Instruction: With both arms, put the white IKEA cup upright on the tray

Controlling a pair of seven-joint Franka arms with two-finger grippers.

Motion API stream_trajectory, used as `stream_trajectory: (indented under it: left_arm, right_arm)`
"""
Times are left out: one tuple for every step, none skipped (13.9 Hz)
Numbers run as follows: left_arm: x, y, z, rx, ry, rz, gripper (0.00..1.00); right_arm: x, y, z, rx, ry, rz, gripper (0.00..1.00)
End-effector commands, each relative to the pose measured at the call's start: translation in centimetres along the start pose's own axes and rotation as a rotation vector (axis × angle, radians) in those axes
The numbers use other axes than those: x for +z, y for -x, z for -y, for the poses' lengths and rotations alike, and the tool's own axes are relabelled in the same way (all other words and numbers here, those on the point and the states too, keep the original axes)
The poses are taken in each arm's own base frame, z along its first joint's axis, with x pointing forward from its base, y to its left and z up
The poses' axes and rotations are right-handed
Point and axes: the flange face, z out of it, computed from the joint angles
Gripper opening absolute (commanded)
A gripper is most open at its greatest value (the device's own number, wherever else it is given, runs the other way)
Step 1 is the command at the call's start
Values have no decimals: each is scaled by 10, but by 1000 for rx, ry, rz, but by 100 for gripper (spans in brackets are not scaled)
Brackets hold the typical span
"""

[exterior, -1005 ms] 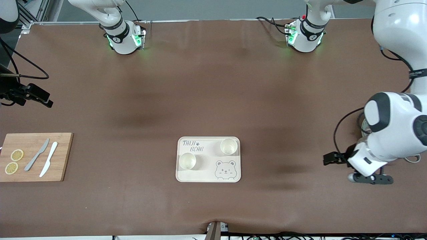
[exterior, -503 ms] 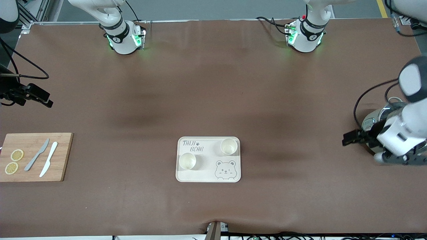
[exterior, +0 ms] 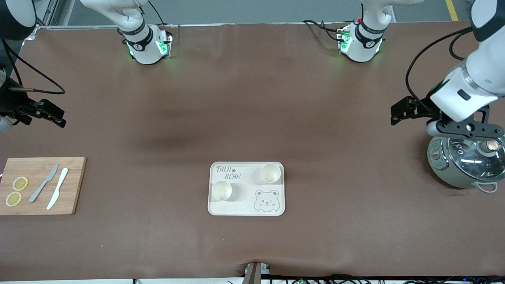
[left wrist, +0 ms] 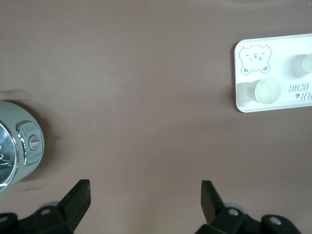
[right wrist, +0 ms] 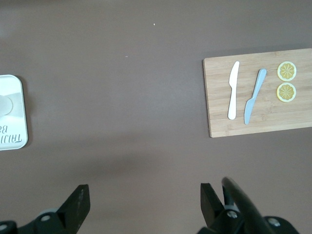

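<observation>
The cream tray lies on the brown worktop, midway between the two ends and nearer to the front camera than both arm bases. Two white cups stand upright on it, mouths up: one cup beside the grey lettering, the other cup beside the bear-face drawing.

The left claw hangs in the air at the left arm's end of the worktop, over bare cloth next to a lidded cooker. Its wrist view shows the fingers spread wide and holding nothing, which the front view does not make clear. That view also catches the cooker's control knob.

The right claw is up over the right arm's end, released and empty as its wrist view shows; in the front view it is in plain view near the left edge, only the arm behind it cut off. A wooden cutting board carries a grey knife, a white knife and two lemon slices.
</observation>
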Motion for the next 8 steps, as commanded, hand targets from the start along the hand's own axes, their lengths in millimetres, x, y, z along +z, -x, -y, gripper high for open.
stream_trajectory:
  left_arm:
    - [-11,13,4,9,-27,-3,100]
    - [-15,16,5,9,-28,-5,100]
    - [-21,21,3,23,-30,-5,100]
    - [-23,23,0,31,-30,-4,100]
    - [-24,25,-7,37,-27,-4,100]
    - [-24,26,-16,58,-25,-3,100]
    - [-22,26,-19,66,-26,0,100]
    - [-19,25,-23,73,-28,4,100]
  right_arm:
    - [-4,10,-5,14,5,5,100]
    - [-3,11,-7,17,-3,16,100]
    - [-3,12,-8,23,-15,20,100]
    - [-3,12,-8,23,-15,20,100]
    - [-3,12,-9,22,-16,20,100]
    - [-3,12,-9,18,-18,25,100]
    - [-3,12,-8,17,-24,25,100]
    - [-4,12,-9,19,-27,24,100]
